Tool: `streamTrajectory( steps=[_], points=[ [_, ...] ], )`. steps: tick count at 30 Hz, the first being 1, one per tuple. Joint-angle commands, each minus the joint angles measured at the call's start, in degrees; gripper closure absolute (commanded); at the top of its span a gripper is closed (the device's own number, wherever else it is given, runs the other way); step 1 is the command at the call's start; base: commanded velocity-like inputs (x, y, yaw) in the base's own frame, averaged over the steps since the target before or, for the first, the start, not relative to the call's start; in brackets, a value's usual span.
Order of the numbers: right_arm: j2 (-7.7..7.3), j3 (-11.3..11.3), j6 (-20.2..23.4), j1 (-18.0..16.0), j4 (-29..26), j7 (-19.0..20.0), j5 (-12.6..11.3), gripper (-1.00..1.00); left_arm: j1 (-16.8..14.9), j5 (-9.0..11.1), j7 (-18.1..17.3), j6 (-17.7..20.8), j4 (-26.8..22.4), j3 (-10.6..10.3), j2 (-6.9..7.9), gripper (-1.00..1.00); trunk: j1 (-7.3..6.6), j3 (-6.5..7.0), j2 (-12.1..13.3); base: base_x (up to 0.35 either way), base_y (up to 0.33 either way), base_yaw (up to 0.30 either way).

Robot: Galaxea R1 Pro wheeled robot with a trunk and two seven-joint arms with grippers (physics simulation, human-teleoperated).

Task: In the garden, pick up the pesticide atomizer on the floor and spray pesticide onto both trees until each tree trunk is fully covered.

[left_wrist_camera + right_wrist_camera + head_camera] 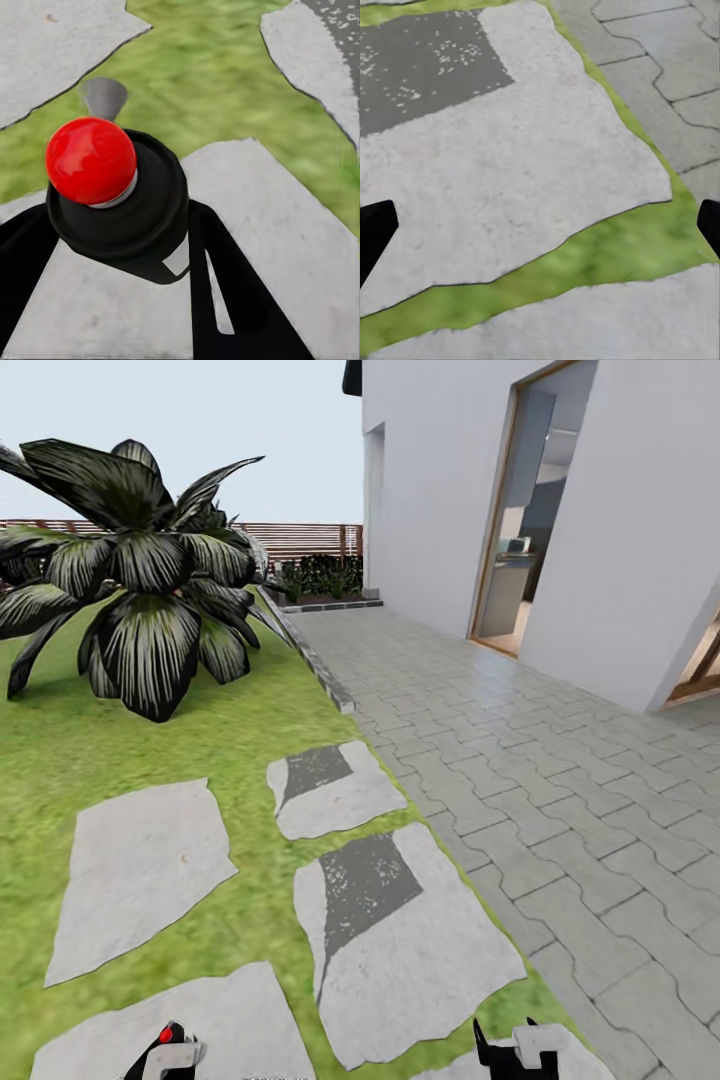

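The pesticide atomizer [120, 199], a small dark spray bottle with a round red knob on top and a bit of white label on its side, sits between the two black fingers [225, 300] of the left tool [112, 255]. The fingers press against its body on either side, so the left tool is closed around the bottle and carrying it. In the head view the bottle's red dot peeks up at the lower edge, at the left tool [165, 1052].

Below the held bottle lie pale stepping stones [262, 225] set in green grass [202, 82]. The right tool [540, 225] hangs over another flat stone [510, 172]; its two dark fingertips sit far apart at the edges of its camera's picture with nothing between them, so it is wide open and empty.

Ahead of both tools the stone path crosses the lawn [60, 740]. Further off, to the left tool's side, stands a squat palm with dark striped leaves [140, 590]. On the right tool's side runs grey paving [560, 780] beside a white house wall [620, 530]. A brown slatted fence [300, 538] closes the far end.

Judging by this, pick-up is done and the robot is travelling through the garden. No thick grey-brown trunk is visible here, so the next move calls for finding a tree, approaching it, and aiming the nozzle at the trunk.
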Motion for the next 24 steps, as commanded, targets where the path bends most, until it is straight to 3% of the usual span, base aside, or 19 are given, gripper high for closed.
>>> streamTrajectory(
  steps=[1, 24],
  points=[
    [0.0, 0.0, -0.01, 0.0, 0.0, 0.0, 0.0, -1.0, 0.0, 0.02, 0.0, 0.0, -0.01, 0.0, 0.0, 1.0, 0.0, 0.0, 0.0, 0.0, 0.0, 0.279],
    [-0.09, -0.17, -0.05, 0.0, -0.18, -0.09, -0.08, -1.0, 0.0, -0.42, -0.07, 0.0, 0.03, -0.07, 0.0, 1.0, 0.0, 0.0, 0.0, 0.0, 0.0, 0.279]
  ],
)
